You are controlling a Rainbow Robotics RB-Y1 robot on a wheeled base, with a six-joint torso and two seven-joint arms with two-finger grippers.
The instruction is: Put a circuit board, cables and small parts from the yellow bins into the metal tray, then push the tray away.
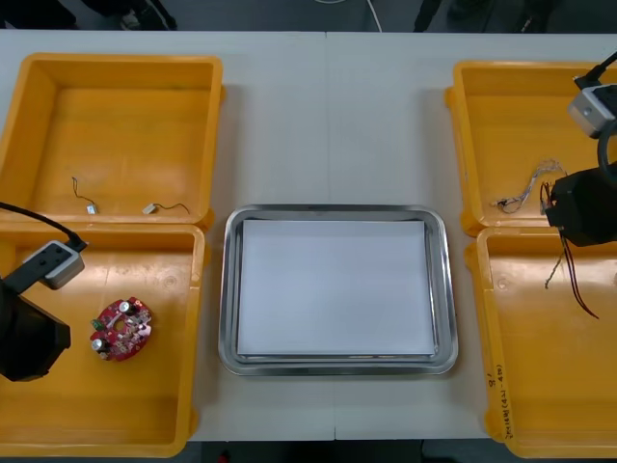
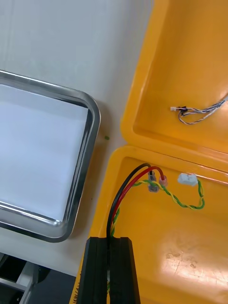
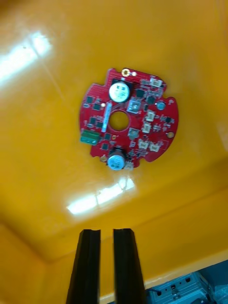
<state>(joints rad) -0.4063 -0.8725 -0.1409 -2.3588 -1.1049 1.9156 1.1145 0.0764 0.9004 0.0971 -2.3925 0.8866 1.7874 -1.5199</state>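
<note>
A light counter point(image 1: 328, 125) is seen from above, with four yellow bins set on it: one at the upper left point(image 1: 125, 66), one at the lower left point(image 1: 145, 405), one at the upper right point(image 1: 501, 106) and one at the lower right point(image 1: 540, 386) of the front view. Between them, at the centre, a metal tray point(image 1: 231, 289) is placed; its inside is white and nothing lies in it.

The left pincer point(image 3: 107, 232) is held over the lower left bin, its fingers drawn together to a narrow slit with nothing between them. The round red circuit board point(image 1: 121, 328) is found flat on that bin's floor, beyond the fingertips and apart from them.

The right pincer point(image 2: 110, 240) is held at the right edge of the front view, over the wall shared by the two right bins. It is closed on a red and black cable point(image 2: 126, 187), and a yellow-green twisted cable point(image 2: 185, 199) with a white plug is also led in between the fingers. Both are seen hanging over the lower right bin.

A pale twisted cable point(image 1: 525, 188) is left in the upper right bin. Two short black cables point(image 1: 82, 193) point(image 1: 166, 206) are lying in the upper left bin.
</note>
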